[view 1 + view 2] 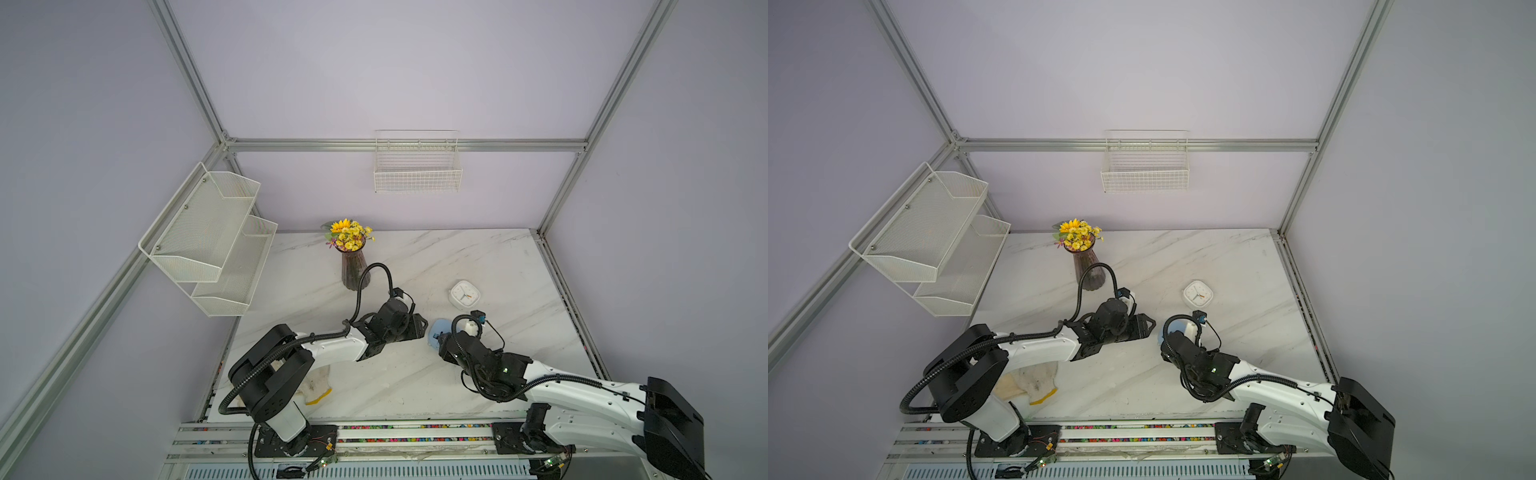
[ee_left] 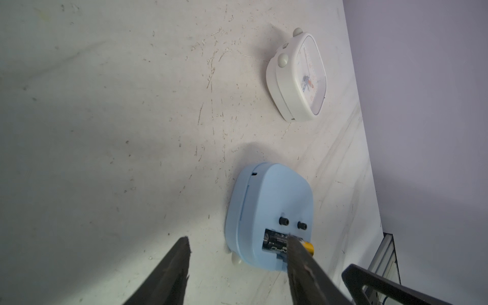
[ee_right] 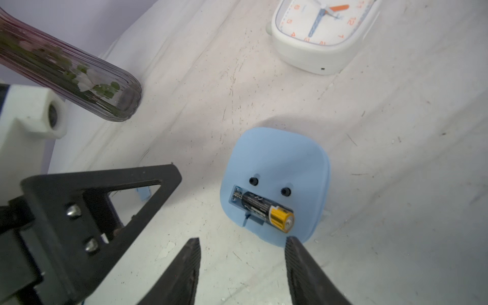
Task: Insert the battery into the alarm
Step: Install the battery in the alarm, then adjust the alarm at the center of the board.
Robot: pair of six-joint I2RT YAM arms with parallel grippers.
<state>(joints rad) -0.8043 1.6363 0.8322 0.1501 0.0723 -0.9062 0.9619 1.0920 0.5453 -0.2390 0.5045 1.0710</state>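
Note:
The light-blue alarm [image 3: 277, 158] lies face down on the marble table, its back with two black knobs turned up. The black and gold battery [image 3: 266, 211] sits slanted in the open compartment, black end in by the spring and gold end raised over the rim. My right gripper [image 3: 242, 241] is open just short of the alarm's near edge, holding nothing. My left gripper [image 2: 237, 237] is open too and empty. It stands beside the alarm [image 2: 277, 195], and one finger crosses in front of the battery [image 2: 274, 243]. In both top views the arms hide most of the alarm [image 1: 434, 330].
A white clock [image 1: 464, 294] lies face up just beyond the alarm. A vase of yellow flowers [image 1: 353, 270] stands behind the left arm. A small blue piece [image 3: 144, 194] lies by the left fingers. A cloth [image 1: 316, 384] lies under the left arm. Wire baskets [image 1: 417, 174] hang on the walls.

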